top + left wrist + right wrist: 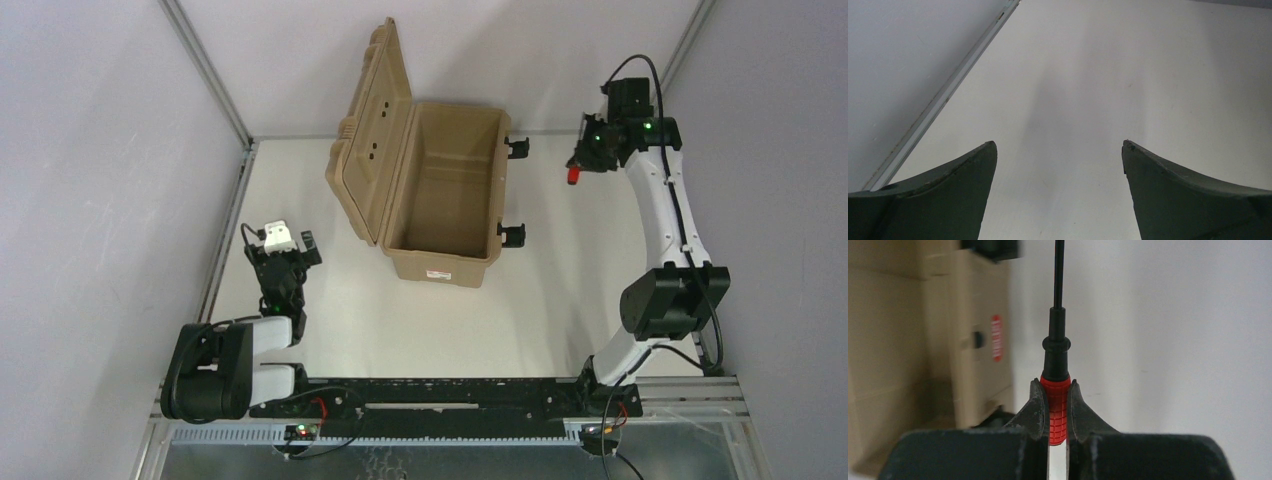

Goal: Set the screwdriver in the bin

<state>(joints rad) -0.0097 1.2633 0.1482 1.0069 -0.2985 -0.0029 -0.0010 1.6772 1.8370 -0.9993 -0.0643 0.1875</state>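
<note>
The worktop [560,300] is a plain white, matt surface, closed on three sides by pale grey walls [90,150]. Two slanted metal posts [205,70] stand at the far corners, and a black rail [440,395] at the near edge carries both arm bases. In the left wrist view a thin metal strip runs along the line where the worktop meets the left wall.

The bin [440,262] stands on the far middle part of the worktop. Its ribbed lid [370,130] is open and stands up on the left side, so the tan inside is visible from above. Two black latches [513,235] hang on its right side, and a small label [436,274] is on the near end.

The right gripper [582,160] is near the far right corner, beside the latch side of the bin and apart from it. Its jaws are closed tightly on the red handle of the screwdriver [1055,407]. The thin dark shaft points away from the jaws and leaves the top of the right wrist view. The screwdriver is therefore held outside the bin, to the right of it.

The left gripper [1058,150] is over the near left part of the worktop, close to the left wall and well apart from the bin. Its jaws are spread wide and grip no object; between them only the white worktop shows.
</note>
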